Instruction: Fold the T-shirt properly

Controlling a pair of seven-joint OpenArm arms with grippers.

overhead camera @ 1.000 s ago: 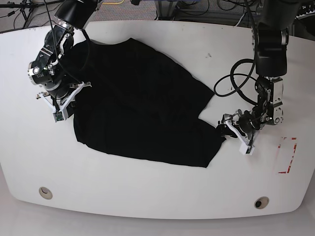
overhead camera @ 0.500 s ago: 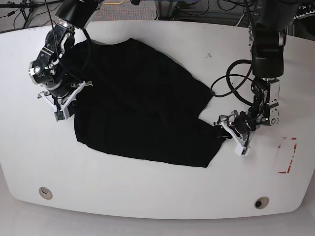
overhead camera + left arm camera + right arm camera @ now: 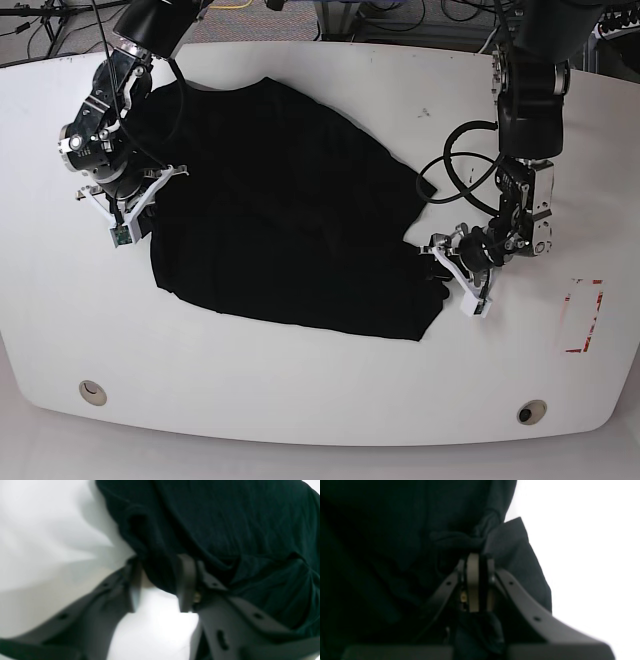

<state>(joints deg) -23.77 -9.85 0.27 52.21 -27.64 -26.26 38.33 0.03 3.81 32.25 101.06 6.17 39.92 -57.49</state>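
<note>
The black T-shirt (image 3: 280,200) lies spread and wrinkled on the white table (image 3: 300,400). At its right hem corner sits my left gripper (image 3: 441,259). In the left wrist view the left gripper (image 3: 160,563) straddles a fold of the T-shirt (image 3: 225,517); the jaws stand apart, with a sliver of gap beside the left finger. My right gripper (image 3: 133,213) is at the shirt's left edge. The right wrist view shows the right gripper (image 3: 480,562) shut, a thin layer of T-shirt (image 3: 395,530) pinched between the pads.
A red outline (image 3: 585,315) is marked near the table's right edge. Black cables (image 3: 462,165) loop beside the left arm. Two round holes (image 3: 92,391) (image 3: 531,411) sit near the front edge.
My left gripper has slid left onto the shirt's right corner and its jaws have narrowed around the cloth. The right arm has stayed put.
</note>
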